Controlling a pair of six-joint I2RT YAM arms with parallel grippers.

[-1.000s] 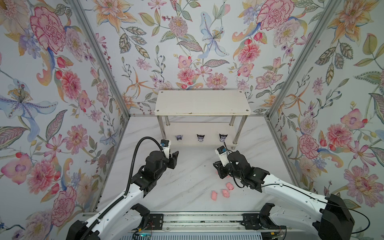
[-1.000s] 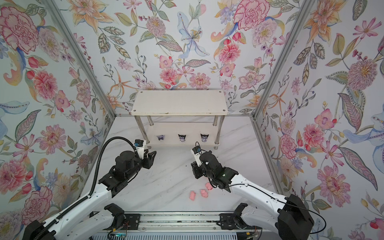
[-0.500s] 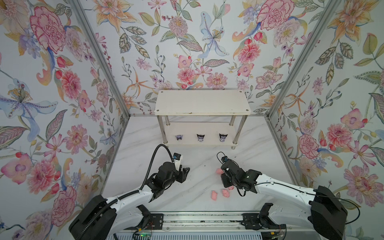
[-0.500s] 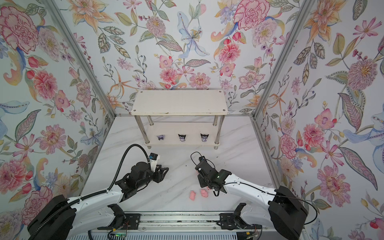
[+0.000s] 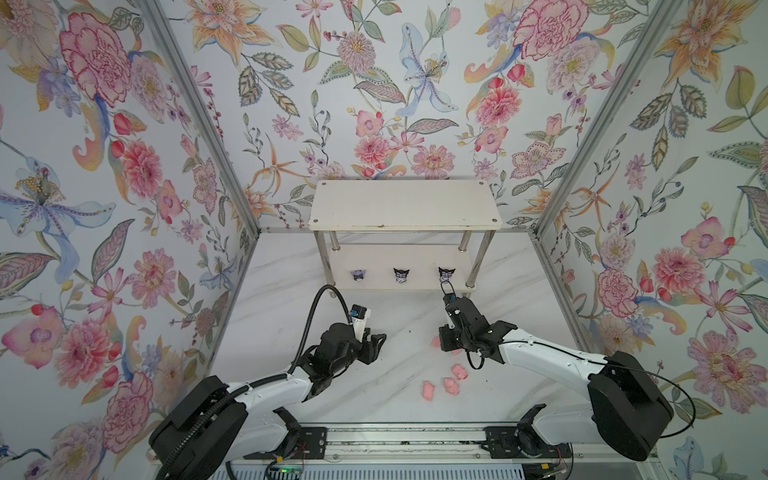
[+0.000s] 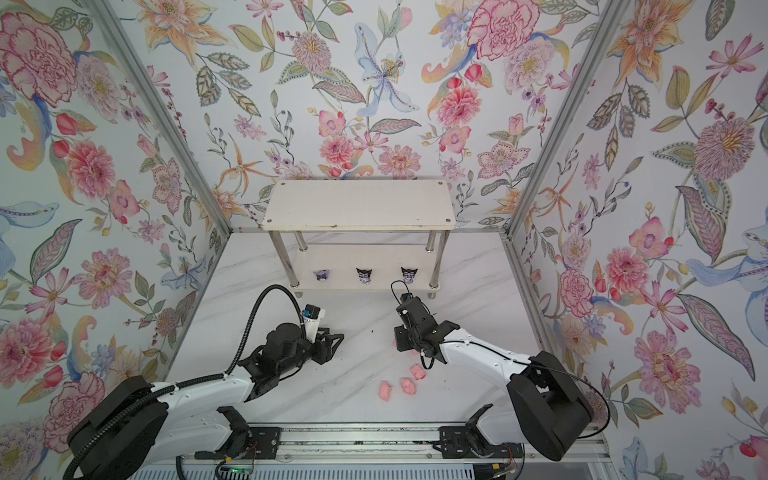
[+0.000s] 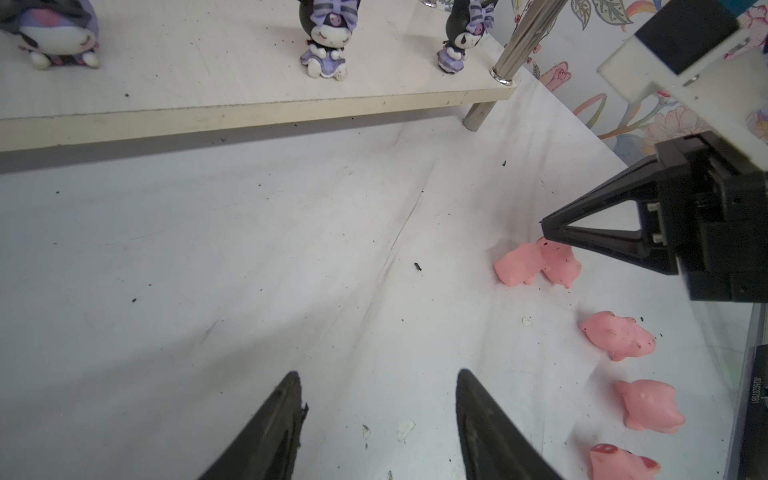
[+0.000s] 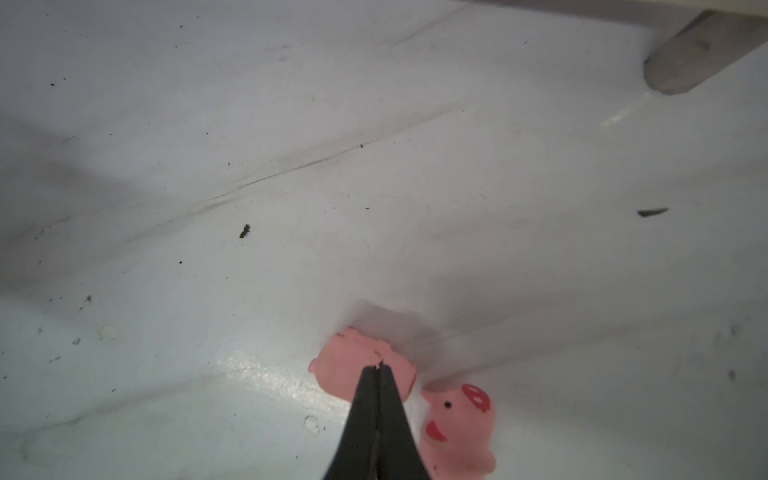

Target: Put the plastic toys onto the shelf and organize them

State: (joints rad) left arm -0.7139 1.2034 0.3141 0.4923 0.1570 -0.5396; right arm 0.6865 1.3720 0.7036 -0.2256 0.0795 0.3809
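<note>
Three black-eared purple-and-white plastic figurines [image 5: 401, 275] stand on the white chrome-legged shelf [image 5: 405, 205], lower board. Five pink plastic pigs [image 7: 619, 334] lie unplaced on the marble counter [image 5: 291, 299]. The right end effector [image 8: 379, 368], fully closed, hovers above one pig; the left end effector [image 7: 378, 374] is half-spread and holds nothing.

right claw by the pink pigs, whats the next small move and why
Probably open the right claw and lower it around the pig: its tips are shut together above the pig, with the body outside them, so lifting now would likely leave it behind.
</note>
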